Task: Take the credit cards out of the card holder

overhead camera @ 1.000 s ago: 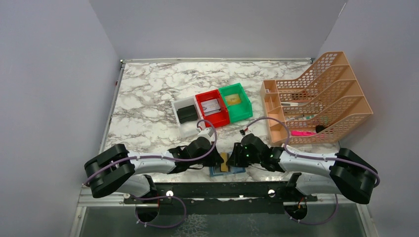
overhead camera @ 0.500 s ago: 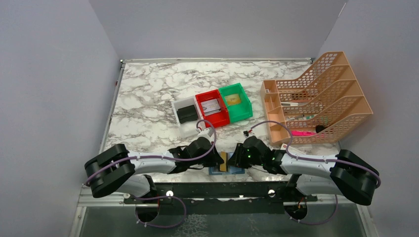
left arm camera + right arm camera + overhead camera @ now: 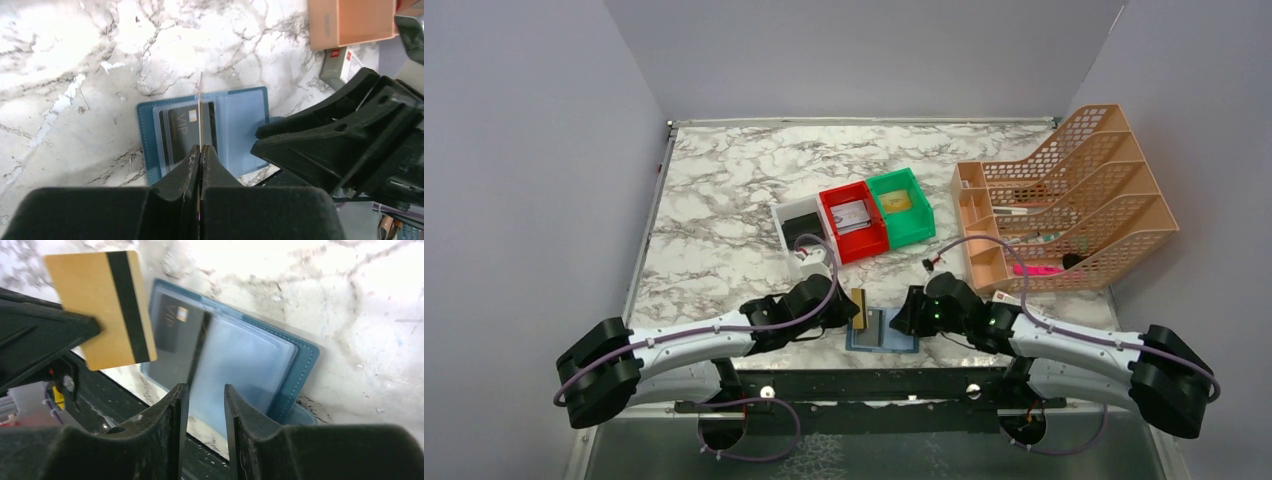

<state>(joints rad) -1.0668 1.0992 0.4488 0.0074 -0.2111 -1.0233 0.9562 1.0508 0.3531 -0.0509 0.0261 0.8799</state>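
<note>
The teal-blue card holder point(image 3: 884, 331) lies open near the table's front edge between my two arms. My left gripper point(image 3: 851, 306) is shut on a gold credit card point(image 3: 859, 303) with a black stripe, held upright just left of and above the holder. The left wrist view shows that credit card point(image 3: 200, 107) edge-on in the left gripper point(image 3: 201, 149). A black VIP card point(image 3: 181, 127) sits in the holder's left pocket. My right gripper point(image 3: 206, 390) is open over the holder's clear right panel point(image 3: 250, 360), with nothing between its fingers. The gold card point(image 3: 102, 310) shows top left there.
Behind the holder stand a white bin point(image 3: 802, 232) with a black wallet, a red bin point(image 3: 854, 220) and a green bin point(image 3: 900, 205). An orange file rack point(image 3: 1064, 195) fills the right side. A small white box with a red stripe point(image 3: 342, 62) lies near it.
My left gripper has shut on the gold card and drawn it up and left, out of the holder. The left arm has swung leftward. The right gripper stays over the holder's right half.
</note>
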